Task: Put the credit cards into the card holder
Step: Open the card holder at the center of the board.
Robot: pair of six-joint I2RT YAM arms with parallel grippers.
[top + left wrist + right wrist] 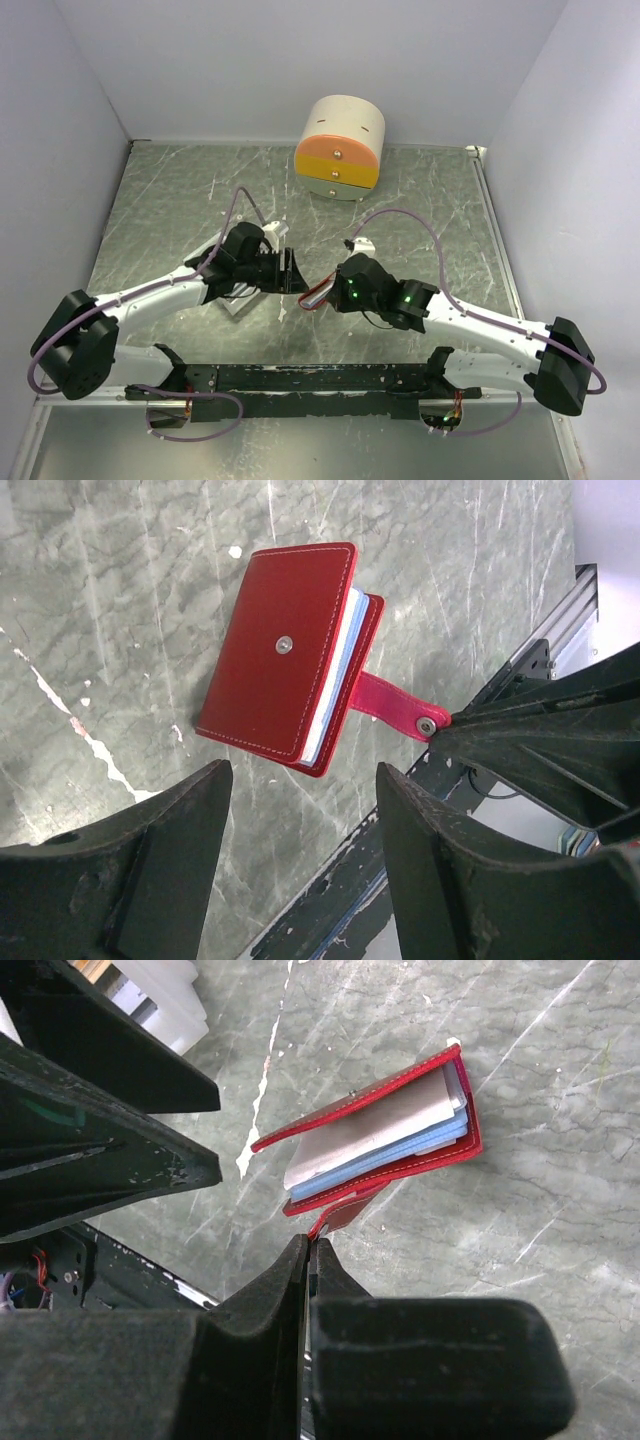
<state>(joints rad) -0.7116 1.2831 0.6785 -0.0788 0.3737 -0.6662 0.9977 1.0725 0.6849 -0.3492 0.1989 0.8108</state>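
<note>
The red card holder (285, 655) hangs above the marble-patterned table, slightly ajar, with pale-blue and tan sleeves (380, 1145) showing at its open edge. Its red snap strap (398, 707) sticks out sideways. My right gripper (312, 1242) is shut on the tip of that strap; in the top view it (322, 292) sits at the table's middle, with only a sliver of the holder (308, 303) showing. My left gripper (300, 770) is open and empty, hovering just beside and above the holder. No credit cards show clearly.
A round cream-and-orange drawer box (340, 148) stands at the back centre. A white tray (238, 303) lies under the left wrist and also shows in the right wrist view (165, 995). The dark base rail (320, 378) runs along the near edge.
</note>
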